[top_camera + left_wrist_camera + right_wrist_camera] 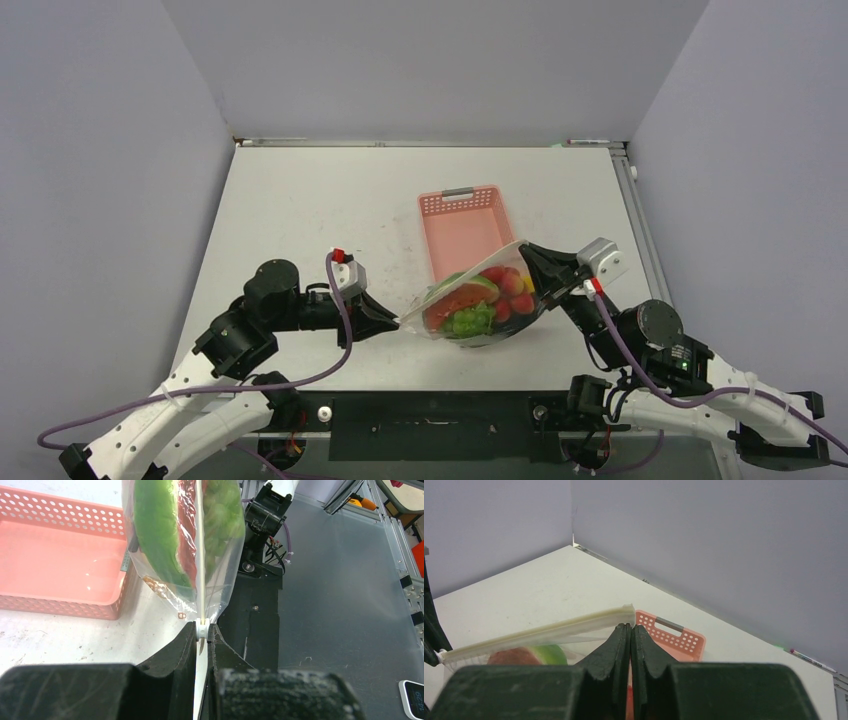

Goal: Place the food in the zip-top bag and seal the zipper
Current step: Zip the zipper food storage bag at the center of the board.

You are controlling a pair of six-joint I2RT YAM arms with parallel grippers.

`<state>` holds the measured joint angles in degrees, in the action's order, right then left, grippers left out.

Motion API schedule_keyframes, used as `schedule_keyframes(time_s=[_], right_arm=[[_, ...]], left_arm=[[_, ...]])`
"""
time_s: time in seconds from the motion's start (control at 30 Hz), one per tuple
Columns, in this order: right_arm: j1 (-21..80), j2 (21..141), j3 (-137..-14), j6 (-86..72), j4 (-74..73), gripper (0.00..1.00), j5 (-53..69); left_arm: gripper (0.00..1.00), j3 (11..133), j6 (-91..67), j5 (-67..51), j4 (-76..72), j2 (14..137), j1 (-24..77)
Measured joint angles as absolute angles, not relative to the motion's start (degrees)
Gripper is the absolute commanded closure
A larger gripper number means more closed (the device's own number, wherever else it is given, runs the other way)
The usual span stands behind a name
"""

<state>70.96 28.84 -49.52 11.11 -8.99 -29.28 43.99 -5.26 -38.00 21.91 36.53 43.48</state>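
The zip-top bag (478,305) hangs slanted between my two grippers, just above the table. It holds the food (500,290): red tomatoes, a green piece (468,320) and a red-and-green slice. The zipper (460,282) runs straight along the bag's top edge. My left gripper (398,322) is shut on the zipper's left end. In the left wrist view a small white slider (202,628) sits at the tips of that gripper (202,630), with the strip (200,555) running away from it. My right gripper (527,250) (630,627) is shut on the bag's right corner, just under the zipper's end (539,632).
The pink slotted basket (462,225) stands on the table right behind the bag, its near end hidden by it. It also shows in the left wrist view (55,555) and the right wrist view (674,632). Grey walls close the table's back and sides.
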Motion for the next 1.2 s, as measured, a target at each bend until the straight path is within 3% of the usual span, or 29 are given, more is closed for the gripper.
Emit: schedule_keyframes(time_s=[0.43,1.1,1.2], right_arm=[[71.0,28.4,-48.2,11.1,-8.6,0.95,-30.7],[70.8,39.0,-48.1,8.3,-8.7,0.95,-31.9],[70.8,40.1,-47.6,7.8,-8.7,0.88,-32.7]], left_arm=[[1.00,44.5,-5.3,-36.8,22.5,36.2,43.5],[1.00,48.1,-5.1,-30.3,28.2,33.6,43.5],[1.00,48.7,-5.0,-29.1,29.5,32.5,43.5]])
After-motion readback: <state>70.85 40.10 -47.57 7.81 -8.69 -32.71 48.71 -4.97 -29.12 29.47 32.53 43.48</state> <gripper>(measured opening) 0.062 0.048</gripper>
